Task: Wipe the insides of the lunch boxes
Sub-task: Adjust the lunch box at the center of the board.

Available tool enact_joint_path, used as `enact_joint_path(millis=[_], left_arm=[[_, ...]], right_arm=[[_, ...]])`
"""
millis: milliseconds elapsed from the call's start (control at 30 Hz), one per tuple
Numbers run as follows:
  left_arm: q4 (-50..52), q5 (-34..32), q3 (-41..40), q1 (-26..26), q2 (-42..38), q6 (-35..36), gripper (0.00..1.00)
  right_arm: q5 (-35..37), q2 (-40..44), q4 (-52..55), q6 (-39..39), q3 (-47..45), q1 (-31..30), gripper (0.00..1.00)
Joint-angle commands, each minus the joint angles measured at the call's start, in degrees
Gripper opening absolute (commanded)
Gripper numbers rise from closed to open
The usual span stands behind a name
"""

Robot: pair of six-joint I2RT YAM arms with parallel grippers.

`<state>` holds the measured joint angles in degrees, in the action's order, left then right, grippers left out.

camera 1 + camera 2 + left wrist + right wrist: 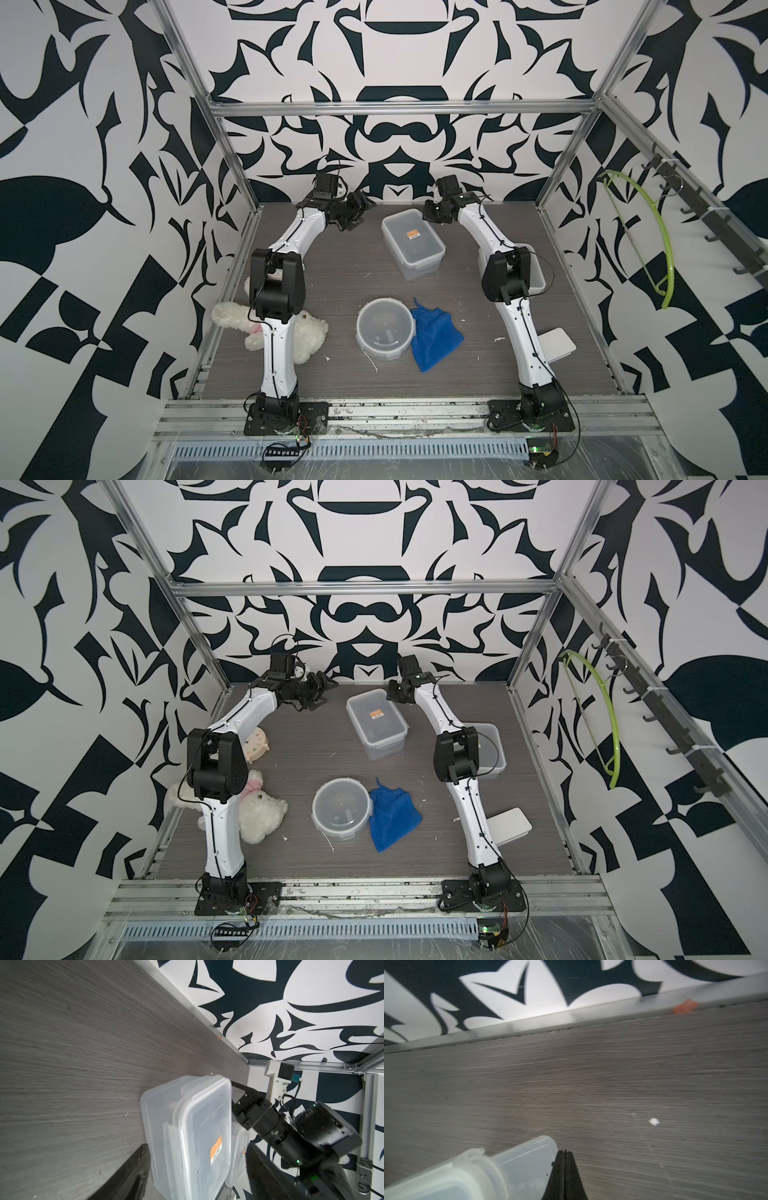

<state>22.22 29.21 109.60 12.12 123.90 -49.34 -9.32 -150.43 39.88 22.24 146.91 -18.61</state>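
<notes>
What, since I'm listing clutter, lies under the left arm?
A white plush toy lies under the left arm, and a beige clock peeks out farther back. The arm covers the toy's middle and part of the clock.

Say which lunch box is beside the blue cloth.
The round one, front centre, with the blue cloth against its side. The rectangular one and square one sit farther back, apart from it.

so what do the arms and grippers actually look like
The left arm and right arm have curved white shells, blocky black joints, black base plates and thin black cables along them. The left gripper and right gripper are black with tapering fingers; small green lights dot the right arm.
</notes>
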Motion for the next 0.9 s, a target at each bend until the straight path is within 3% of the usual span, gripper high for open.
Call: enact_joint_path(millis=[0, 233, 500, 700, 867], left_arm=[[1.95, -1.03, 2.88, -0.44, 2.51, 2.15, 0.76], [2.08, -2.68, 7.37, -3.49, 5.87, 1.89, 0.76], [2.27, -1.53, 11.13, -3.42, 10.57, 0.65, 0.76], [0.63, -1.21, 10.62, -2.25, 12.01, 0.02, 0.76], [1.3, -0.67, 14.65, -0.64, 15.18, -0.23, 0.76]], right_arm=[[-2.94, 4.76, -2.89, -2.04, -1.1, -2.31, 0.0], [-3.04, 16.92, -5.01, -7.56, -11.5, -5.95, 0.0], [-4.16, 35.79, -4.85, -11.25, -36.01, -14.28, 0.0], [-13.03, 38.82, -2.61, -10.15, -46.67, -16.48, 0.0], [-16.4, 37.24, -0.86, -11.99, -48.97, -18.48, 0.0]])
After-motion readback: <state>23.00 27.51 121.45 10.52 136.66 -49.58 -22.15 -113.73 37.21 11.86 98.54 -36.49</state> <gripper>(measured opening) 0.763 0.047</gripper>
